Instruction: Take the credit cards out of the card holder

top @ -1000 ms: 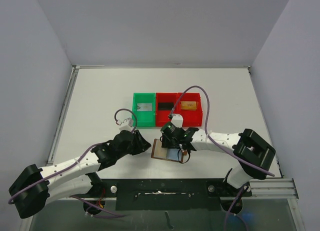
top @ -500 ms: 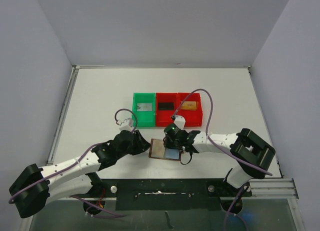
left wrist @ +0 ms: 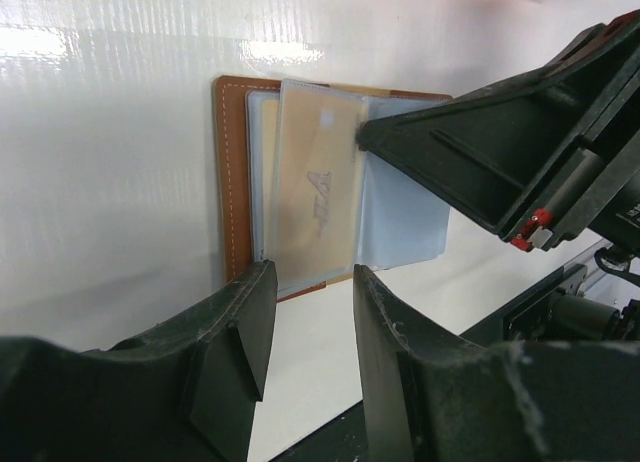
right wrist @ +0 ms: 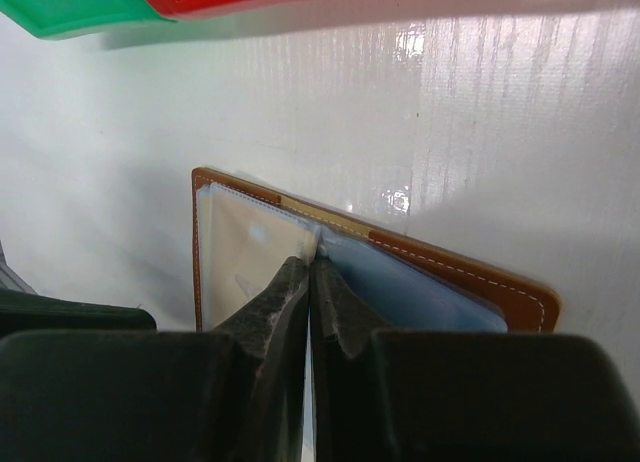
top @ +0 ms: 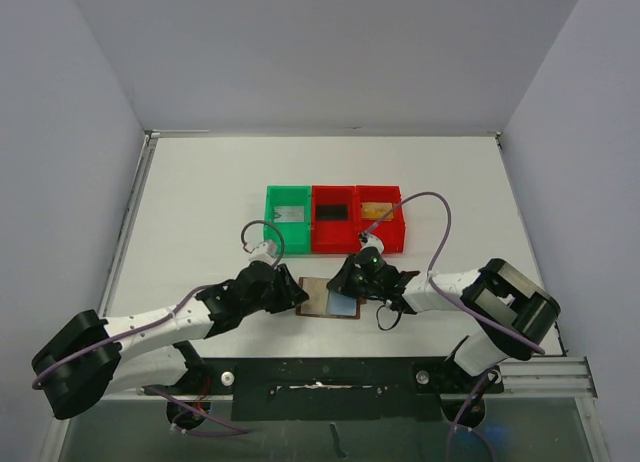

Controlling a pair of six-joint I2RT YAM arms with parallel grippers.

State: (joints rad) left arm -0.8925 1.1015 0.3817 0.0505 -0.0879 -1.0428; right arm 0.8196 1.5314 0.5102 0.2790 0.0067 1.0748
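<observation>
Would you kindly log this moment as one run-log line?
card holder: lying open | right pincer: shut on tan card sleeve | left pincer: open, at holder's edge

The card holder [top: 320, 298] lies on the tabletop [top: 200, 212], just before three bins [top: 334, 245] set side by side

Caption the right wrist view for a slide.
Right fingers pinch a clear sleeve of the open brown card holder.
</observation>
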